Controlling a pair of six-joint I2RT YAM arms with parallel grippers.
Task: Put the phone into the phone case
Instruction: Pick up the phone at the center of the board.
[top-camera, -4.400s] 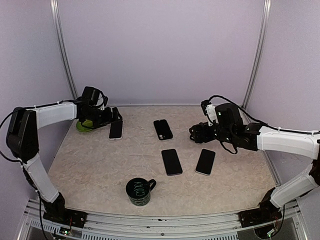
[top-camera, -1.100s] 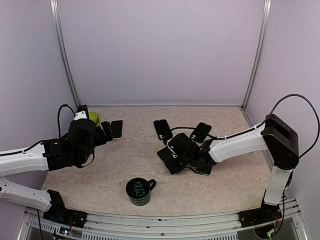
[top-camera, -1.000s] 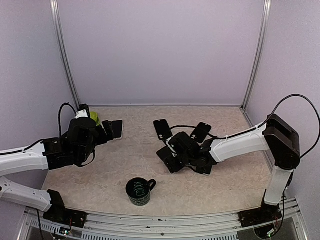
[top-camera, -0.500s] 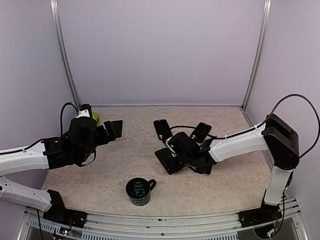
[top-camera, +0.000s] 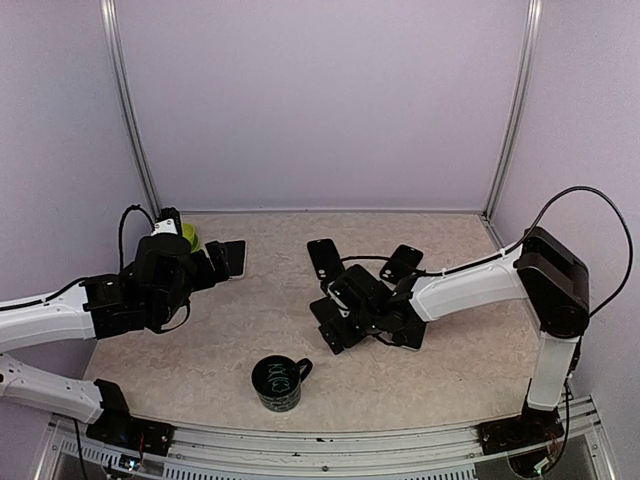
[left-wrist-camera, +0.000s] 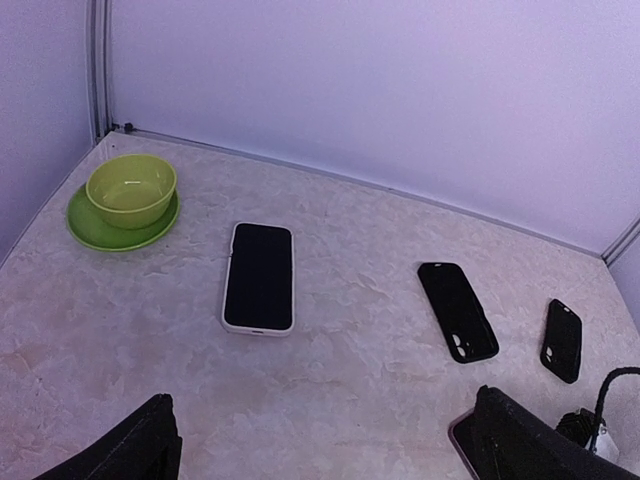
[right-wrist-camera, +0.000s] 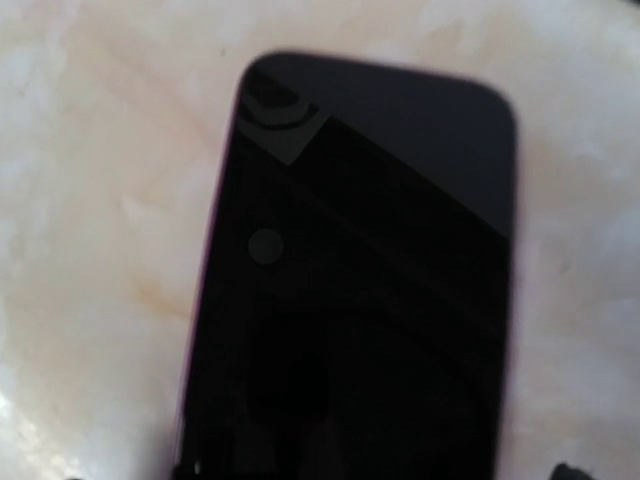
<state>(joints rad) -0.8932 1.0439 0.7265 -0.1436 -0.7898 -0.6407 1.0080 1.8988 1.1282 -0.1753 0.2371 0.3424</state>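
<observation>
The black phone (right-wrist-camera: 350, 290) is seen lying flat on the table (top-camera: 200, 350), near its middle, directly beneath the right jaws, which are spread, with nothing grasped. The left jaws are likewise released and empty, above the table's left side.

From overhead, the broadest bare run of tabletop (top-camera: 200, 350) spreads from lower left to lower centre, broken only by the mug (top-camera: 278, 382) near the bottom edge. The right arm (top-camera: 470, 285) stretches low across centre-right and blocks that side, with a dark phone (right-wrist-camera: 360, 300) close beneath its wrist. In the left wrist view, open lanes lie between the green bowl (left-wrist-camera: 131, 187) at upper left, the white-cased phone (left-wrist-camera: 259, 275) at centre-left, the black phone case (left-wrist-camera: 457, 310) and the smaller black case (left-wrist-camera: 563, 340) at right. The lower middle is bare.
</observation>
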